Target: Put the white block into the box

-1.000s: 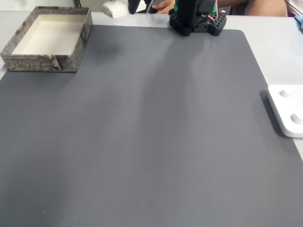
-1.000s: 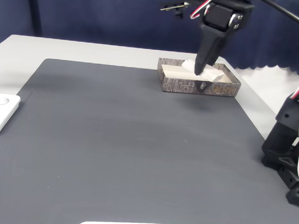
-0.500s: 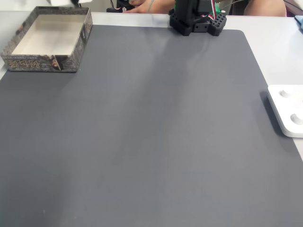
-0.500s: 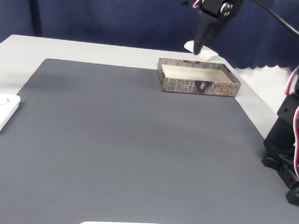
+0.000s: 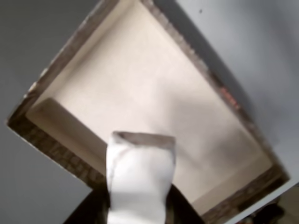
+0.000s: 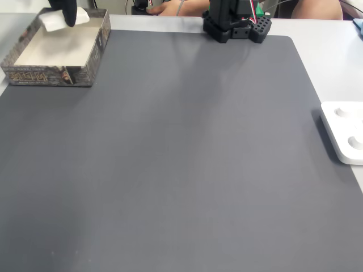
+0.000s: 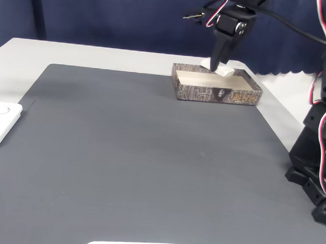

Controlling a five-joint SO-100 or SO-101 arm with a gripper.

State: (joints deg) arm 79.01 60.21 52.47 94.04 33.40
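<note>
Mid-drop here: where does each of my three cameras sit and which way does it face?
Other view: rides by the gripper, looking down into the box past the white block.
A fixed view: high opposite the arm base, looking down at the mat.
A fixed view: low at the side, arm base at right.
All three show box and block.

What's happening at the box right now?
The gripper holds the white block above the box, over its far end as a fixed view shows it. In the other view the block hangs over the box's pale floor, which looks bare. The block has not been let go yet. A flat white device lies at the edge of the grey mat, well away from the box.
</note>
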